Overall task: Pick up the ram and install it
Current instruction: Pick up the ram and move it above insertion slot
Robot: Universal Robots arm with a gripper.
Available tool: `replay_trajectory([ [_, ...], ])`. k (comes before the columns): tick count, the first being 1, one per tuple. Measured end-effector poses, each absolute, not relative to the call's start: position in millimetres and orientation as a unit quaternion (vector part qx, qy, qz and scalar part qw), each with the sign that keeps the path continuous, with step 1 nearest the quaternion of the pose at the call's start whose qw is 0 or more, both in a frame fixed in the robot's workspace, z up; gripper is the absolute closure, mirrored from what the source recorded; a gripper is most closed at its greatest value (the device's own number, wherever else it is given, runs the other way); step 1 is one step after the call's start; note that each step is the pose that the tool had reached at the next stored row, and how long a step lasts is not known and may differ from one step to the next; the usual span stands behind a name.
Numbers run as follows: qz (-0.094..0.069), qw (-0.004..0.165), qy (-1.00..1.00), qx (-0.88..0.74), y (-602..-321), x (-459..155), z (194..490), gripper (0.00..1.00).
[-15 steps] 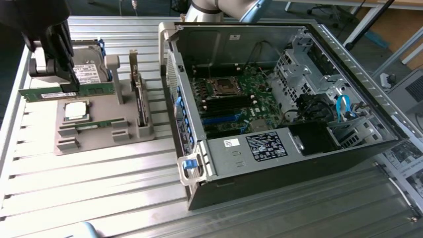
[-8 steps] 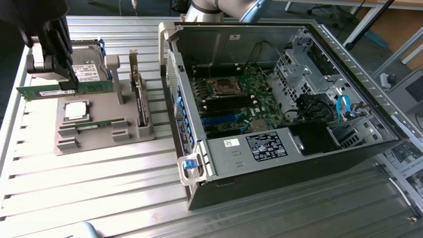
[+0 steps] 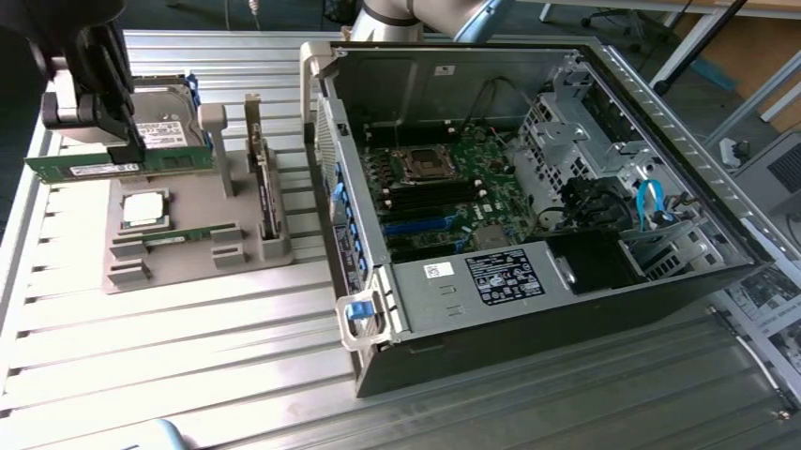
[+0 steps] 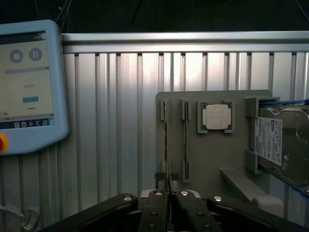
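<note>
The ram (image 3: 88, 170) is a long green stick with a white sticker, hanging level above the exterior view's left end of the grey parts tray (image 3: 188, 267). My black gripper (image 3: 129, 156) is shut on its upper edge near the middle. In the wrist view the fingertips (image 4: 159, 186) meet on the ram's thin edge, which shows between them, and my gripper (image 4: 167, 186) hangs over the tray's two narrow slots (image 4: 186, 140). The open computer case (image 3: 501, 291) lies at the exterior view's right, with the motherboard (image 3: 482, 155) and its memory slots (image 3: 432, 199) in view.
On the tray sit a square silver processor (image 3: 144, 208), a hard drive (image 3: 163, 122) and an upright card (image 3: 263, 187). Another green strip (image 3: 188, 233) lies in a tray groove. A teach pendant (image 4: 29, 87) rests on the ribbed metal table (image 3: 188, 356). The case wall (image 3: 328, 141) stands close to the tray.
</note>
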State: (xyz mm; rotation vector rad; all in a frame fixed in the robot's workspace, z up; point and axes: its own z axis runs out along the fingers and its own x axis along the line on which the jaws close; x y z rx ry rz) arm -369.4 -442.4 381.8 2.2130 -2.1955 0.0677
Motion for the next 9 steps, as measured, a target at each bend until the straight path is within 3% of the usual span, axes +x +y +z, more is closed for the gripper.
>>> replay_trajectory([
  [9, 0.022, 0.012, -0.704, 0.71, -442.4, -369.3, 387.5, 0.88],
])
